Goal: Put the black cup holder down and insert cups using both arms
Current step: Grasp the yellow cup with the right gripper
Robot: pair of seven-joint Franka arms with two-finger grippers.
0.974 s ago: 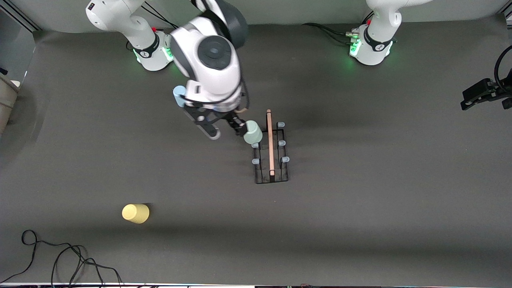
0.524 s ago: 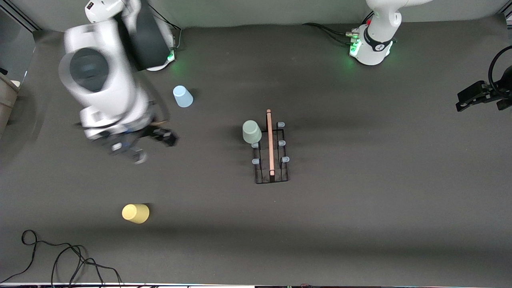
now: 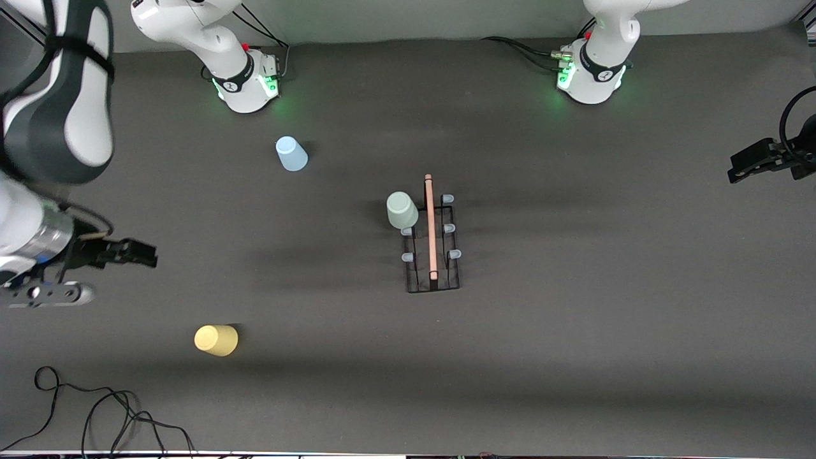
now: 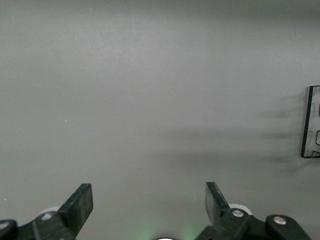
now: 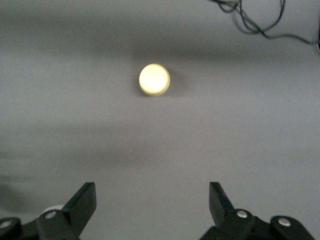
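Note:
The black cup holder [image 3: 433,268] stands mid-table, its wooden rod handle [image 3: 431,226] on top. The pale green cup [image 3: 401,210] sits upside down on one of its pegs, on the side toward the right arm's end. The light blue cup [image 3: 291,153] stands upside down near the right arm's base. The yellow cup [image 3: 216,340] stands upside down nearer the camera; it also shows in the right wrist view [image 5: 154,79]. My right gripper [image 3: 95,274] is open and empty [image 5: 152,200] over bare table beside the yellow cup. My left gripper [image 3: 739,167] is open and empty [image 4: 150,200] and waits at its end of the table.
Black cables [image 3: 95,414] lie at the table's near corner at the right arm's end, also in the right wrist view [image 5: 250,20]. A corner of the holder [image 4: 312,122] shows in the left wrist view. Both arm bases [image 3: 245,83] [image 3: 590,73] stand along the back edge.
My right gripper has let go of the green cup on the holder and swung away toward its end of the table, now near the yellow cup. The left arm barely moved.

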